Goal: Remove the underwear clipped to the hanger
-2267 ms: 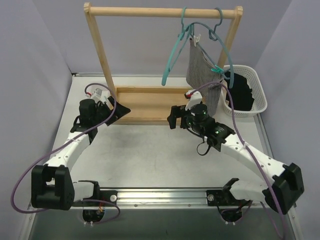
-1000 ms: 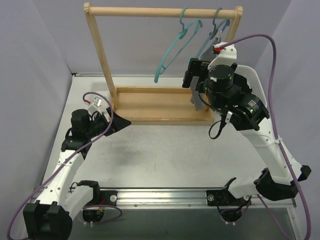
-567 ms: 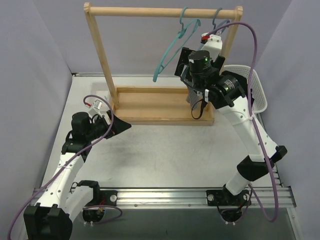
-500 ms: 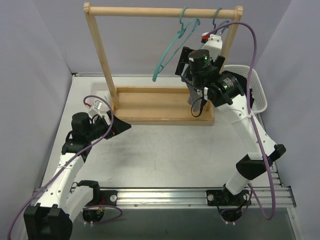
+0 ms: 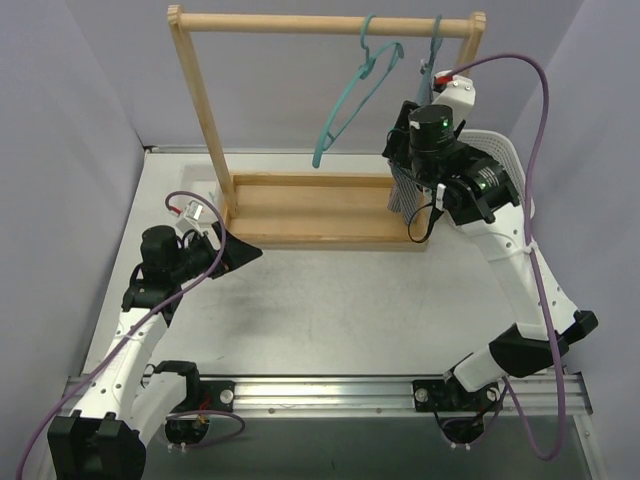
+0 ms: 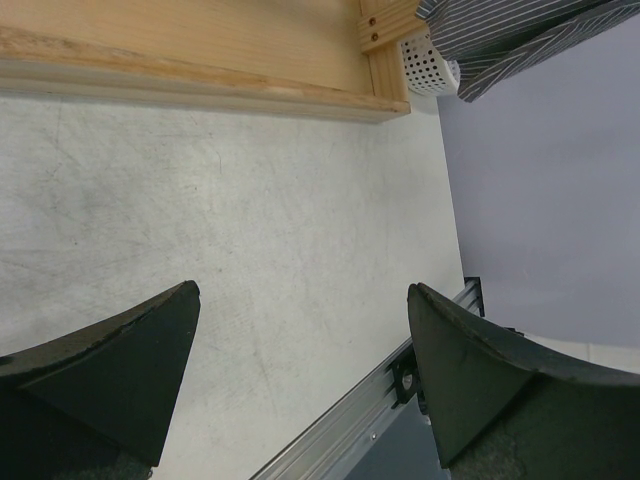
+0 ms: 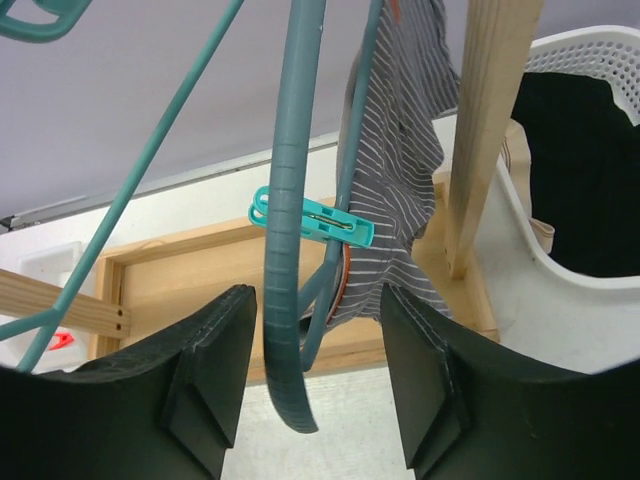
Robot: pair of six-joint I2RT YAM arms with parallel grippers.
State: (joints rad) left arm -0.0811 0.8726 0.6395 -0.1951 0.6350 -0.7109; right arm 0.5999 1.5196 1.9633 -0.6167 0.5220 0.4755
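Observation:
The grey striped underwear (image 7: 395,190) hangs from a blue-green hanger (image 7: 285,230), held there by a teal clothespin (image 7: 318,223). My right gripper (image 7: 318,300) is raised to the hanger. Its jaws stand apart on either side of the hanger's lower arm, and I see no contact. From above, the right gripper (image 5: 400,140) sits under the rail, with the striped underwear (image 5: 405,195) below it. The black underwear (image 7: 585,170) lies in the white basket (image 7: 560,290). My left gripper (image 5: 238,250) is open and well above the table, holding nothing.
A wooden rack (image 5: 320,22) stands on a wooden tray base (image 5: 300,210). A second, bare teal hanger (image 5: 350,95) hangs to the left of the first. One rack post (image 7: 490,130) stands between hanger and basket. The left wrist view shows the table edge rail (image 6: 400,380).
My right arm has risen toward the hanger, and its jaws have narrowed around the hanger's arm. The left arm has moved a short way.

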